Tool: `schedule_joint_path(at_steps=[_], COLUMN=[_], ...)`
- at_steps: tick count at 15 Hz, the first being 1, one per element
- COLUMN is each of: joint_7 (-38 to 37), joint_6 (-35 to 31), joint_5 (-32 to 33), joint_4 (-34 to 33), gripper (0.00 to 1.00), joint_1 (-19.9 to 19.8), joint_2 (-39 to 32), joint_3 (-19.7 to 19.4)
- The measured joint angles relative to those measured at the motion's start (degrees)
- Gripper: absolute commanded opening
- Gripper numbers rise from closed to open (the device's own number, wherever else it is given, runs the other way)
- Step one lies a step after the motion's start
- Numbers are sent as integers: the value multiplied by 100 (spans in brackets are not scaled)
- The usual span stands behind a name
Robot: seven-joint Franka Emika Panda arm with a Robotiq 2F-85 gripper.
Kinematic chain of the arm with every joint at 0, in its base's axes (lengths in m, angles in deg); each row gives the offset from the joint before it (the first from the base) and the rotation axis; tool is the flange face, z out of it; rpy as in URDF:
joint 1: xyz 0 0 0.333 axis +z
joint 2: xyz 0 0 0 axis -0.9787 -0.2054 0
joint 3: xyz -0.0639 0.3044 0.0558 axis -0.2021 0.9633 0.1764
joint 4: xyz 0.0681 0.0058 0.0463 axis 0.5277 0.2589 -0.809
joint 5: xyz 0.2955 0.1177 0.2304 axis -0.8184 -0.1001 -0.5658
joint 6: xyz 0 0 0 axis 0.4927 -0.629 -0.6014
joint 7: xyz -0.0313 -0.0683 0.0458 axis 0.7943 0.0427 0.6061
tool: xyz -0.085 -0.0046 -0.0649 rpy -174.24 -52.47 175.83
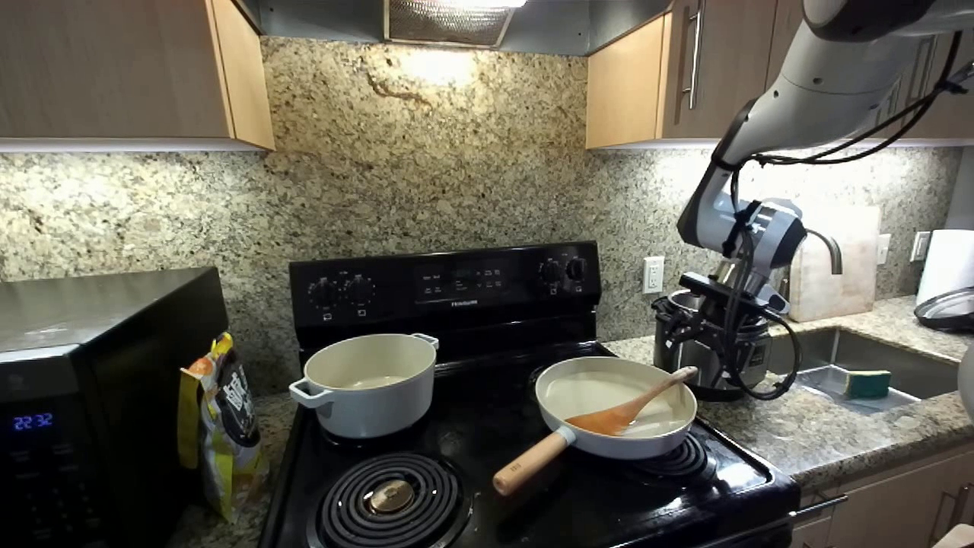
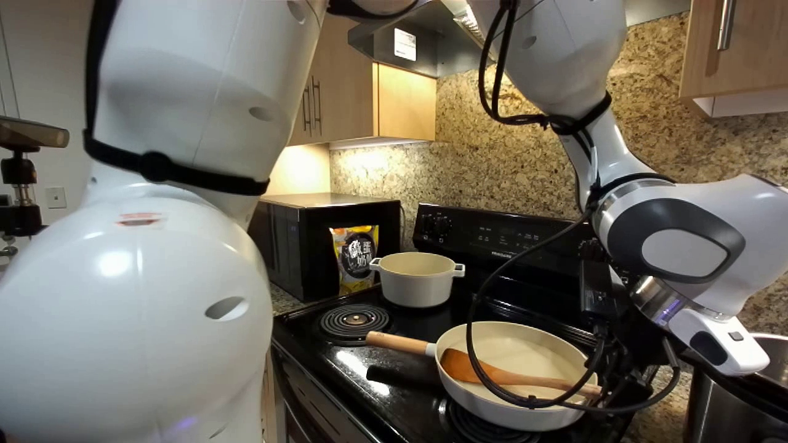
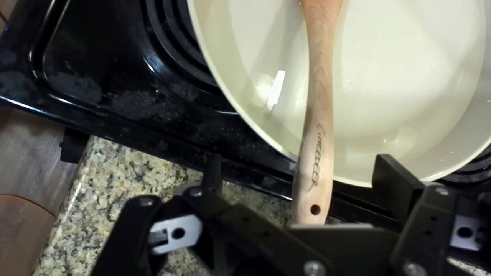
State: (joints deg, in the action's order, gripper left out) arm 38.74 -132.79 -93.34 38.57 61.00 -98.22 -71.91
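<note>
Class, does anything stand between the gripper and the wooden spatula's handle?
Nothing visible does. In the wrist view, the gripper is open and the handle of the wooden spatula shows within its opening, with no other thing in between. The handle's end sticks out past the rim of the pan.

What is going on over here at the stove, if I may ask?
A robot arm has its open gripper at the handle end of a wooden spatula without grasping it; in the wrist view the handle shows between the spread fingers. The spatula lies in a cream-lined frying pan, its handle jutting past the rim. The pan and a lidless two-handled pot stand on the coil-burner stove.
</note>
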Motion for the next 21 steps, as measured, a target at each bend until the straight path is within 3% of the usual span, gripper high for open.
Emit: schedule_joint_path(at_steps=[1,11,21], joint_7=[0,-20,-141], joint_6=[68,238,242], joint_5=[0,7,340], joint_4=[-45,-255,-391], gripper=[74,8,13], joint_1=[-14,-78,-18], joint_2=[-64,-244,-33], joint_3=[0,-74,-82])
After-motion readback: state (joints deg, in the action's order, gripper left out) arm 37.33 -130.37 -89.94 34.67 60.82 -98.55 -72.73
